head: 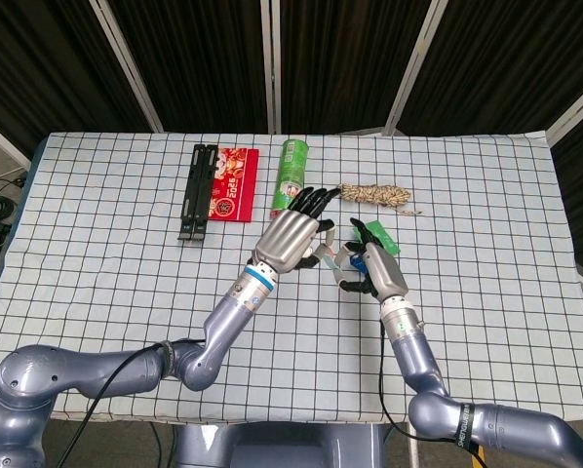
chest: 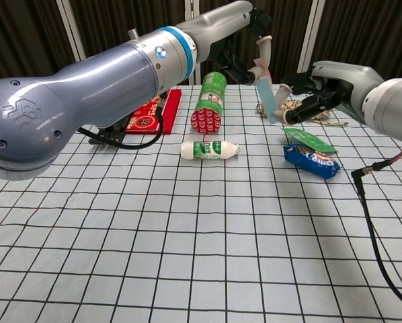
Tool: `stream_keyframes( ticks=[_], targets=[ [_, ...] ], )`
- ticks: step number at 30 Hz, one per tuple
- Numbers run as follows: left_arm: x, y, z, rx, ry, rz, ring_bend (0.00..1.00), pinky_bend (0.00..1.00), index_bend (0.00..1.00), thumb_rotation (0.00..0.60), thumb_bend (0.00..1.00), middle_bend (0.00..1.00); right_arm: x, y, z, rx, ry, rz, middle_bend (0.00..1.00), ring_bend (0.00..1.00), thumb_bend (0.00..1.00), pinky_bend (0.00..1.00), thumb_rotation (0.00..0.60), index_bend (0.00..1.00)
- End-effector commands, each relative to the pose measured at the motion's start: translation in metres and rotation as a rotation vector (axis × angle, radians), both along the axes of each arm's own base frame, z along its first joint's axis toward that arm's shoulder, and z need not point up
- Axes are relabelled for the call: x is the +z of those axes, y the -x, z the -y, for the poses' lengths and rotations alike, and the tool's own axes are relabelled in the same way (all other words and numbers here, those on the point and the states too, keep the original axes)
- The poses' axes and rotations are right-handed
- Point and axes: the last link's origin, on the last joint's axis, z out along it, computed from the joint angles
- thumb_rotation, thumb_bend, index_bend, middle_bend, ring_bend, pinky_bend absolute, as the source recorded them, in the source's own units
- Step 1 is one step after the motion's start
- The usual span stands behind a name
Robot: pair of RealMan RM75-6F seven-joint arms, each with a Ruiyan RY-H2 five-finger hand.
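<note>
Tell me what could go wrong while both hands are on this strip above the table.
The strip hangs in the air between the left hand and right hand, held only at the fingertips, so it may slip or tear if the arms pull apart. If dropped, it would likely land near the blue packet or bottle. In the head view the left hand hides the contact, so judging the grip is hard.

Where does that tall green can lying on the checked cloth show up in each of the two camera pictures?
Head view: the green can lies at upper centre, just beyond the left hand.
Chest view: it lies at upper centre, red end toward the camera.
Shared landmark: the red packet to its left.
</note>
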Motion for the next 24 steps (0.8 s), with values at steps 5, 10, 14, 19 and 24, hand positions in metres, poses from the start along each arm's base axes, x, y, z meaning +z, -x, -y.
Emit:
stream_keyframes(
  ticks=[5, 10, 14, 19, 24],
  targets=[
    [-0.001, -0.001, 0.001, 0.002, 0.006, 0.005, 0.00, 0.00, 0.87, 0.600, 0.57, 0.00, -0.001, 0.000, 0.000, 0.002, -0.004, -0.004, 0.00, 0.00, 0.44, 0.00, 0.600, 0.68],
    [-0.002, -0.002, 0.001, 0.003, 0.007, 0.007, 0.00, 0.00, 0.87, 0.600, 0.57, 0.00, -0.001, 0.001, 0.000, 0.001, 0.000, -0.007, 0.00, 0.00, 0.45, 0.00, 0.600, 0.72],
    [0.003, -0.004, 0.001, 0.003, 0.001, 0.026, 0.00, 0.00, 0.87, 0.600, 0.57, 0.00, -0.003, 0.009, 0.000, -0.005, -0.003, -0.044, 0.01, 0.00, 0.45, 0.00, 0.600, 0.72],
    [0.019, -0.009, -0.002, 0.006, -0.023, 0.070, 0.00, 0.00, 0.87, 0.600, 0.57, 0.00, -0.010, 0.026, -0.002, -0.034, -0.018, -0.086, 0.02, 0.00, 0.45, 0.00, 0.600, 0.73],
    [0.034, -0.010, -0.005, 0.011, -0.044, 0.095, 0.00, 0.00, 0.87, 0.600, 0.57, 0.00, -0.013, 0.037, -0.006, -0.042, -0.017, -0.114, 0.02, 0.00, 0.45, 0.00, 0.600, 0.73]
  ],
)
